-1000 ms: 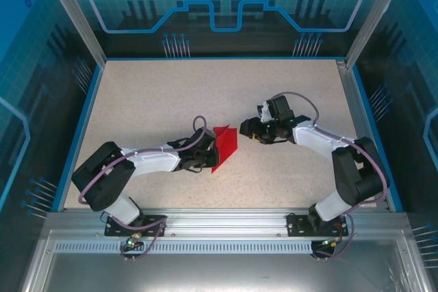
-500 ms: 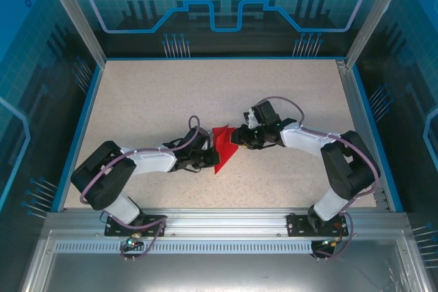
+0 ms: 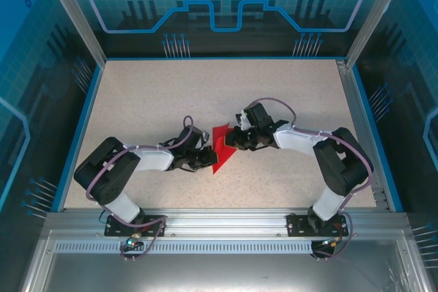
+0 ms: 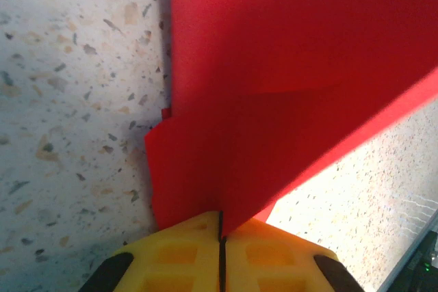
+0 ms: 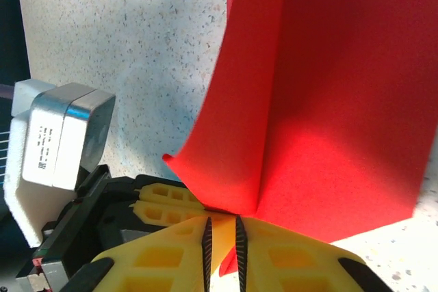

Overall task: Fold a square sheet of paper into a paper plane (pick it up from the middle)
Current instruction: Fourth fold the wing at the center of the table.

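Near the middle of the speckled beige table (image 3: 150, 100): I see a thin bright red paper sheet (image 3: 222, 143), partly folded and raised off the surface between my two arms.
Left gripper (image 4: 220, 229): its yellow pads are pressed together on the sheet's lower edge, clamping it. Seen from above, it sits at the sheet's left side.
Right gripper (image 5: 221, 230): its yellow pads stand clearly apart, with a creased fold of the sheet running down into the slot. I cannot tell whether they truly pinch it.
Paper shape: in the right wrist view two panels meet at a crease and one panel curls outward. In the left wrist view a diagonal fold shows.
Handling: I judge it very light, floppy and easy to crumple or tear, and smooth enough to slip from a loose pinch.
Where to hold: I would grip on creases or doubled layers near the middle, where it should be stiffest, and pull gently.
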Motion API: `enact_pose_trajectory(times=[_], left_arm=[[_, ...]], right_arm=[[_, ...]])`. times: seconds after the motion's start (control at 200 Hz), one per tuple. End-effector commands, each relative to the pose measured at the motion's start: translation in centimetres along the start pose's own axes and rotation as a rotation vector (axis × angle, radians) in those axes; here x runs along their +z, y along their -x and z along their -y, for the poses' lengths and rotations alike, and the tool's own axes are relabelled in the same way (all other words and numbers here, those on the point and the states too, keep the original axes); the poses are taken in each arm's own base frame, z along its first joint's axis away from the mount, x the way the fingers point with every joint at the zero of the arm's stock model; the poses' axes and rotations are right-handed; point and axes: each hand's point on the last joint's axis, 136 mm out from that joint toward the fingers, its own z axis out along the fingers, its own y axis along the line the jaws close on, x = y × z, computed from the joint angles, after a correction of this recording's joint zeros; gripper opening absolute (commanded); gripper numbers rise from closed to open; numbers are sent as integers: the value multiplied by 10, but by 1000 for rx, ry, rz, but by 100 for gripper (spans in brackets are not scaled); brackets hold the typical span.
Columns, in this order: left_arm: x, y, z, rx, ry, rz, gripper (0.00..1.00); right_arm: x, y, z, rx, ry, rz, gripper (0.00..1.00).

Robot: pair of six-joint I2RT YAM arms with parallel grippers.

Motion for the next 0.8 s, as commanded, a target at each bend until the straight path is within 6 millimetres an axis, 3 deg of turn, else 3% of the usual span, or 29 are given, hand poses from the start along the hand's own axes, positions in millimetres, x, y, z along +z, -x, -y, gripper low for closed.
enact_pose_trajectory(times=[0.0,0.34,0.795], left_arm=[[3,-7,-6,-42,-24,-47,10],[2,-2,-6,-89,-73,-67,10],[-2,2,-6,-161,-112,-94,10]], right_arm=[[7,4,-19,-23,48,-8,19],[26,6,-29,-2,94,-31,18],[37,13,-7,58,23,-20,19]])
